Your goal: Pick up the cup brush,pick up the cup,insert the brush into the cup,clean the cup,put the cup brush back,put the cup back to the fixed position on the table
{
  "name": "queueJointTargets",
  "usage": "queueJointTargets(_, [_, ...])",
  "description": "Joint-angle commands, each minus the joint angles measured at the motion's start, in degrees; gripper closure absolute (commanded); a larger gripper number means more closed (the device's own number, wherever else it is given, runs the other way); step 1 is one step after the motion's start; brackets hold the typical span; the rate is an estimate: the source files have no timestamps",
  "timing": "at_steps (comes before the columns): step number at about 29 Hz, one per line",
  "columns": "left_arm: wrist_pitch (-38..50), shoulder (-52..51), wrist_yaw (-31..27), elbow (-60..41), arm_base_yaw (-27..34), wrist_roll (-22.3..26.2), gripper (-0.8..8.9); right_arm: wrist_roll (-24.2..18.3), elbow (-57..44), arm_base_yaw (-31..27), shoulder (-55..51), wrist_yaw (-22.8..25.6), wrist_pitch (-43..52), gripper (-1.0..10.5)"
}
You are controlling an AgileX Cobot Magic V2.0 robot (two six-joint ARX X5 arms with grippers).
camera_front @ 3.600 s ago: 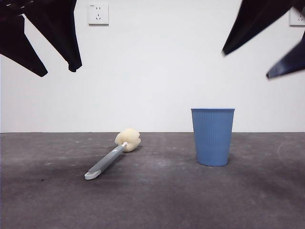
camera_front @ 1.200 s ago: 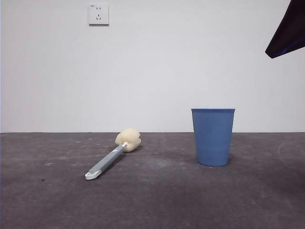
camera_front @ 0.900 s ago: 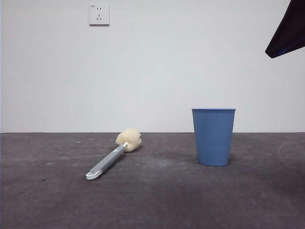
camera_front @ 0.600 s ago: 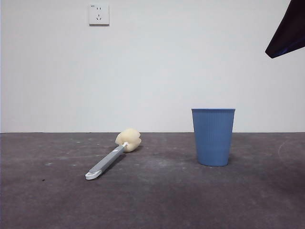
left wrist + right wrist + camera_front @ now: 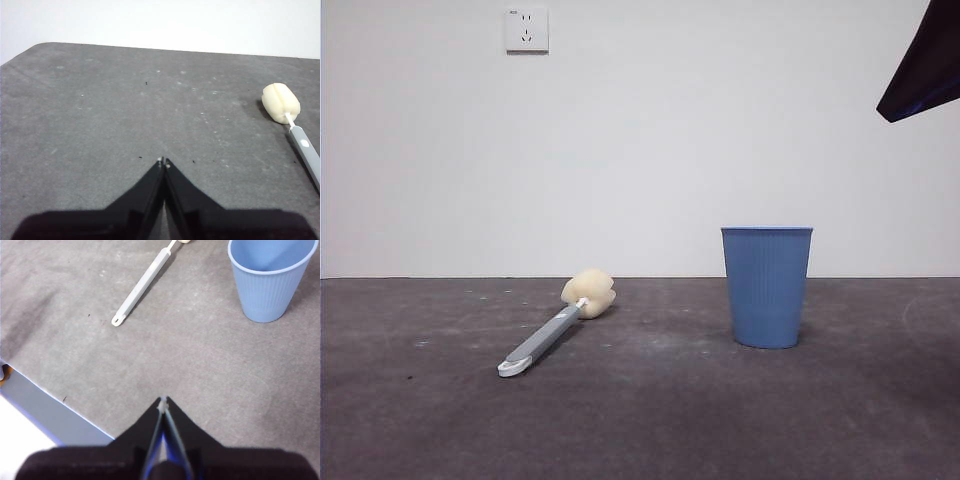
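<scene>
Now cup brush [image 5: 292,119] flat, well apart from closed left pincer [image 5: 163,161].

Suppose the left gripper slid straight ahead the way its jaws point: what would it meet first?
Probably only bare table. The left gripper, jaws shut, points across open surface toward the far edge; the cup brush lies well off to one side.

cup [image 5: 767,288]: blue, ribbed | cup brush [image 5: 556,326]: grey, cream | table [image 5: 680,420]: dark grey

Low front view, two high wrist views
</scene>
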Motion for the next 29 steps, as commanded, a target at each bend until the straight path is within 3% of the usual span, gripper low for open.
queueJointTargets(1, [0.3, -0.1, 0.1, -0.7, 0.2, -0.4, 8.17, 0.5, 0.2, 0.1, -0.1, 0.2, 0.3, 9.4])
queueJointTargets(5, [0.3, -0.1, 0.1, -0.7, 0.2, -0.4, 8.17, -6.8, -0.1, -4.5, -4.0, 5.4, 3.4, 9.4])
queueJointTargets(10, [0.3, -0.1, 0.1, -0.7, 0.2, -0.4, 8.17, -10.5, -3.7, -22.1, -12.3, 4.4, 11.3, 9.4])
queueJointTargets(13, [0.3, -0.1, 0.1, -0.7, 0.2, -0.4, 8.17, -13.7, -9.9, -29.2, -19.9, 4.4, 17.7, 9.4])
queueJointTargets(19, [0.3, -0.1, 0.1, -0.7, 0.2, -0.4, 8.17, -10.5, -25.2, -34.1, -33.2, 4.5, 28.3, 9.4])
queueJointTargets(29, [0.3, -0.1, 0.1, -0.7, 0.2, -0.4, 8.17, -4.2, -36.3, -34.4, -40.7, 4.7, 28.8, 9.4])
